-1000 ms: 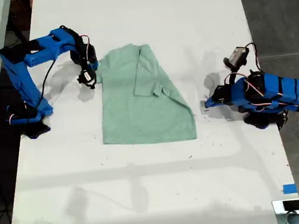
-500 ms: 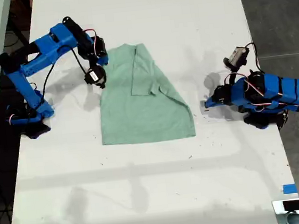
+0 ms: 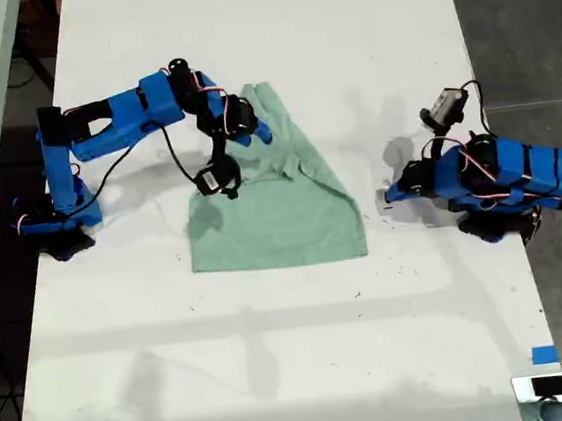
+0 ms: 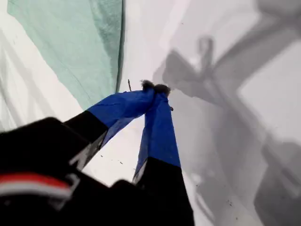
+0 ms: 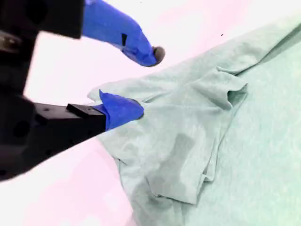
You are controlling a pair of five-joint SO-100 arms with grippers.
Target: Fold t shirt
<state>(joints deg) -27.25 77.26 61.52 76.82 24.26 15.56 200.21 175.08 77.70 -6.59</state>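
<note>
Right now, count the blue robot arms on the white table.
2. One blue arm reaches from the exterior view's left over the pale mint-green cloth t-shirt; the other blue arm sits folded at that view's right.

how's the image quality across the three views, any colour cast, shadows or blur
Exterior view: sharp, evenly lit, soft arm shadows on the white table. First wrist view: heavy grey shadows, blurred dark foreground. Second wrist view: pink cast on the table, t shirt weave sharp, my second gripper body dark and blurred.

Both arms are bright blue plastic with black servo blocks and thin red and black cables. My first gripper (image 4: 155, 89) has blue tapering fingers with dark tips; my second gripper (image 5: 143, 82) has blue fingers on black mounts.
</note>
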